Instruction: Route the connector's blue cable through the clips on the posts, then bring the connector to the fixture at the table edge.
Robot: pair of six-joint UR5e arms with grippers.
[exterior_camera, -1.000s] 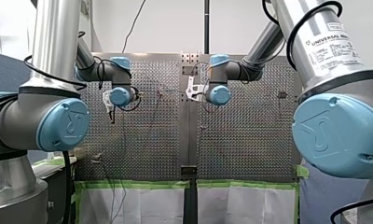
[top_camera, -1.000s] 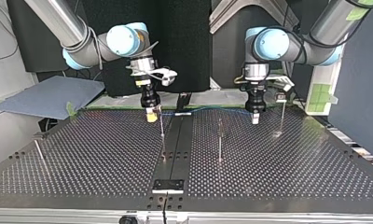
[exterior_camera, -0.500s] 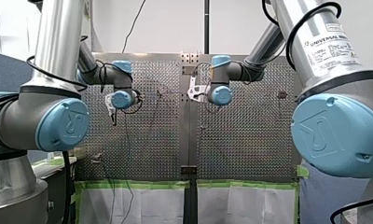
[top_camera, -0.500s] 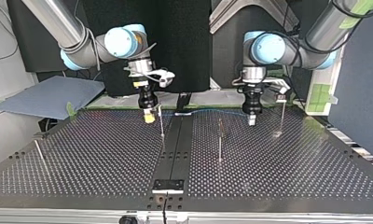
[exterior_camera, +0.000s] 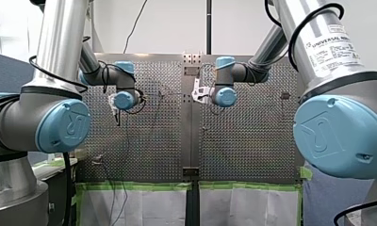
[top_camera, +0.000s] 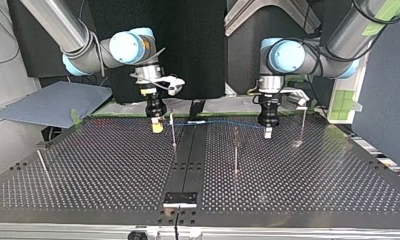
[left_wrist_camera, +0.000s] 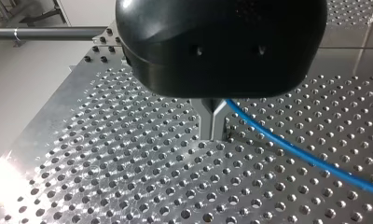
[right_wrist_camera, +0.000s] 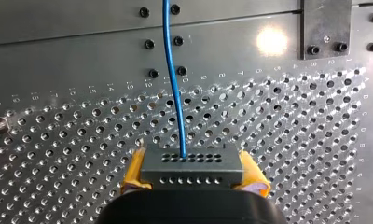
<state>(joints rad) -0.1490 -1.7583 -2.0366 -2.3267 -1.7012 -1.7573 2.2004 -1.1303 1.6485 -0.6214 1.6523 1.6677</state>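
Observation:
In the right wrist view my right gripper (right_wrist_camera: 192,161) has its yellow pads shut on the grey connector (right_wrist_camera: 191,171). The blue cable (right_wrist_camera: 173,79) leaves the connector's face and runs ahead over the plate. My left gripper (left_wrist_camera: 213,136) has its metal fingers shut on the blue cable (left_wrist_camera: 292,150), which trails off to one side. In the top view the blue cable (top_camera: 223,122) hangs between my right gripper (top_camera: 157,128) and my left gripper (top_camera: 267,132). It passes by the top of a thin post (top_camera: 173,131); I cannot tell whether it sits in the clip.
More posts stand on the perforated table: one in the middle (top_camera: 235,150), one at the top view's right (top_camera: 303,126), and a leaning one at its left (top_camera: 42,162). A black fixture (top_camera: 180,198) sits at the near table edge. A grey sheet (top_camera: 53,102) lies beyond the table's corner.
Both grippers have shifted a little toward the top view's left, keeping their hold. The cable between them now sags slightly near my left gripper.

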